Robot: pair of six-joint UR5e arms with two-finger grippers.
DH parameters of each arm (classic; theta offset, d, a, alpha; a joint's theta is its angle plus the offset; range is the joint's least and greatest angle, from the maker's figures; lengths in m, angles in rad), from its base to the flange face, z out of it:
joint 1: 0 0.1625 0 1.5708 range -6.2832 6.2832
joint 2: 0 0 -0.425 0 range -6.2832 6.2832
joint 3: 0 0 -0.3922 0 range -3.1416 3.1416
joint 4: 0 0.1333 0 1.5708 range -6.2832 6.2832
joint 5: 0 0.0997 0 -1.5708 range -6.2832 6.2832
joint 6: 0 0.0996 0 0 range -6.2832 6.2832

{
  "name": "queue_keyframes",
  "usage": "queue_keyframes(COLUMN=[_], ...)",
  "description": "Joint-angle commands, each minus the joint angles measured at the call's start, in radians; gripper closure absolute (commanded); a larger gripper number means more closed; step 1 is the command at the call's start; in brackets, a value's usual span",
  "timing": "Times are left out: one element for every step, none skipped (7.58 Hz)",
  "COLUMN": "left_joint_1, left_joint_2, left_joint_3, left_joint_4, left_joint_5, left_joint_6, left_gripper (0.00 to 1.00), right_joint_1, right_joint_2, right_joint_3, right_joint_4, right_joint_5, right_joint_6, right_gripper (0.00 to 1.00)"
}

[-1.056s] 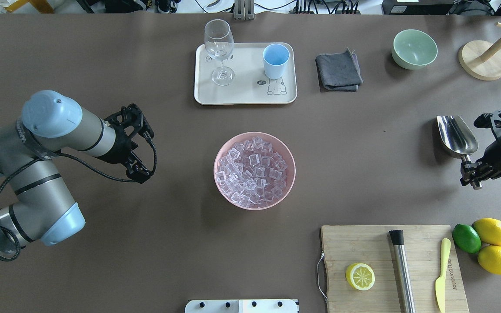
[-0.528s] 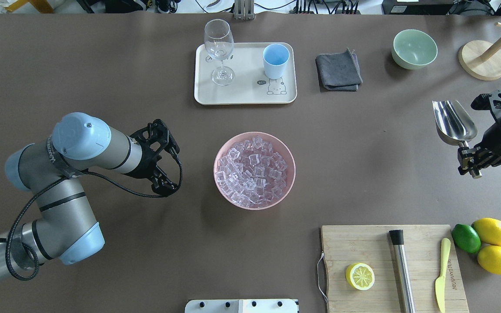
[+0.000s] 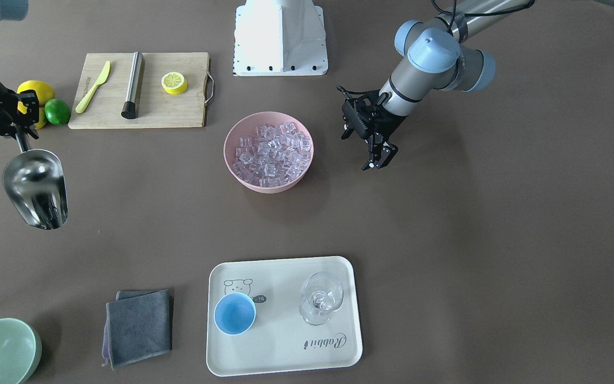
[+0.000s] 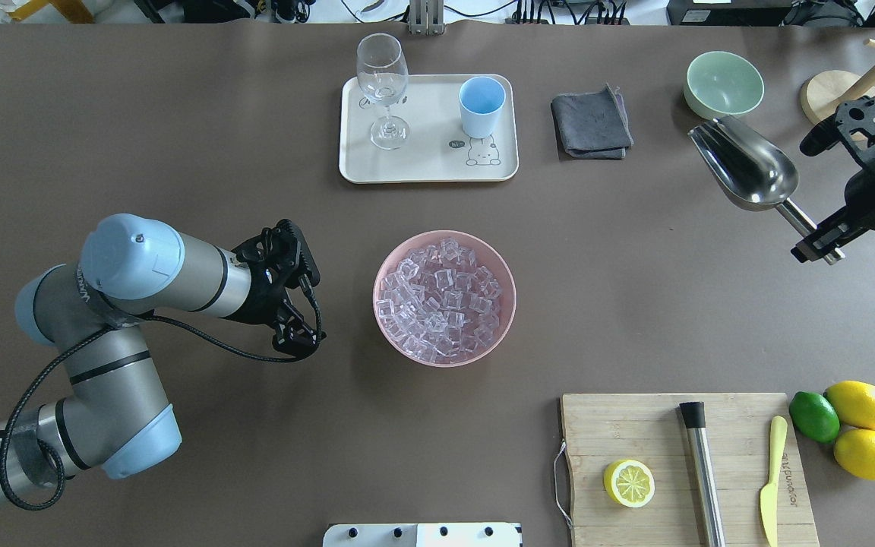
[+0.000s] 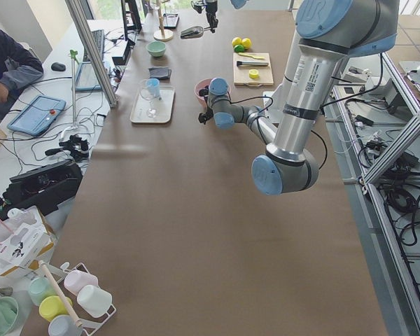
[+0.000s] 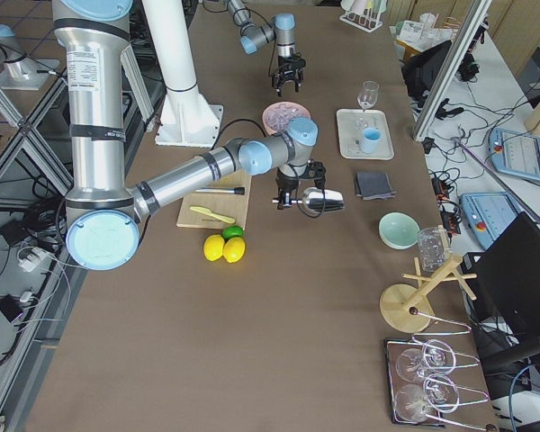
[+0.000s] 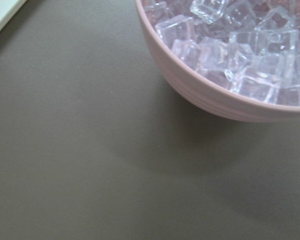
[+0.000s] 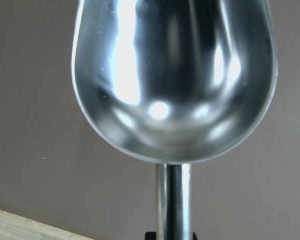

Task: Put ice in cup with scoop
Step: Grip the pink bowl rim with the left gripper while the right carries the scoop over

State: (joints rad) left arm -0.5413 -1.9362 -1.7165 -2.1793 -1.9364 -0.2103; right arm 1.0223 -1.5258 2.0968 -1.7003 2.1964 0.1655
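My right gripper (image 4: 817,245) is clamped on the rod handle of the scoop (image 4: 749,163), near the handle's end. The trough reaches out from my fingers toward the far side of the table, and its open mouth ends just beside the pale green bowl (image 4: 722,85). My right wrist camera looks straight into the trough: bare, shiny steel with nothing in it. The scoop seems to be held off the table, though no view shows the gap plainly.

The ice (image 4: 441,300) is heaped in the pink bowl (image 4: 375,300) at the middle of the table, well apart from the scoop. My left gripper (image 3: 378,160) hangs just beside that bowl on my left side, fingers spread and holding nothing. My left wrist camera shows the bowl's rim and the cubes close up, but none of my fingers.

The cup (image 4: 481,106) stands upright and empty on the white tray (image 4: 422,163) at the far side of the table, beyond the pink bowl. A wine glass (image 4: 383,87) stands on the same tray, to the left of the cup. A folded grey cloth (image 4: 592,125) lies between the tray and the green bowl.
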Motion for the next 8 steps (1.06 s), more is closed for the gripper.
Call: queue_keyframes(left_joint_1=[0.085, 0.098, 0.099, 0.099, 0.099, 0.099, 0.099, 0.107], left_joint_2=[0.006, 0.008, 0.008, 0.005, -0.004, -0.018, -0.038, -0.067], left_joint_3=[-0.003, -0.003, 0.001, 0.005, 0.015, 0.04, 0.063, 0.074], left_joint_4=[-0.074, -0.104, -0.135, -0.134, -0.134, -0.134, -0.134, -0.132], left_joint_5=[0.08, 0.086, 0.092, 0.093, 0.094, 0.094, 0.115, 0.187], left_joint_6=[0.012, 0.014, 0.014, 0.014, 0.014, 0.014, 0.014, 0.014], left_gripper=[0.02, 0.02, 0.02, 0.02, 0.02, 0.02, 0.02, 0.02], right_joint_1=[-0.01, -0.011, -0.036, -0.101, -0.157, -0.192, -0.223, -0.25], right_joint_2=[0.1, 0.177, 0.279, 0.347, 0.384, 0.426, 0.468, 0.545], right_joint_3=[0.029, 0.034, 0.037, 0.051, 0.063, 0.065, 0.065, 0.048], right_joint_4=[-0.065, -0.193, -0.352, -0.469, -0.551, -0.634, -0.697, -0.779], right_joint_5=[-0.148, -0.212, -0.293, -0.358, -0.401, -0.423, -0.447, -0.484], right_joint_6=[-0.434, -0.644, -0.794, -0.831, -0.854, -0.903, -0.908, -0.908], right_gripper=[1.0, 1.0, 1.0, 1.0, 1.0, 1.0, 1.0, 1.0])
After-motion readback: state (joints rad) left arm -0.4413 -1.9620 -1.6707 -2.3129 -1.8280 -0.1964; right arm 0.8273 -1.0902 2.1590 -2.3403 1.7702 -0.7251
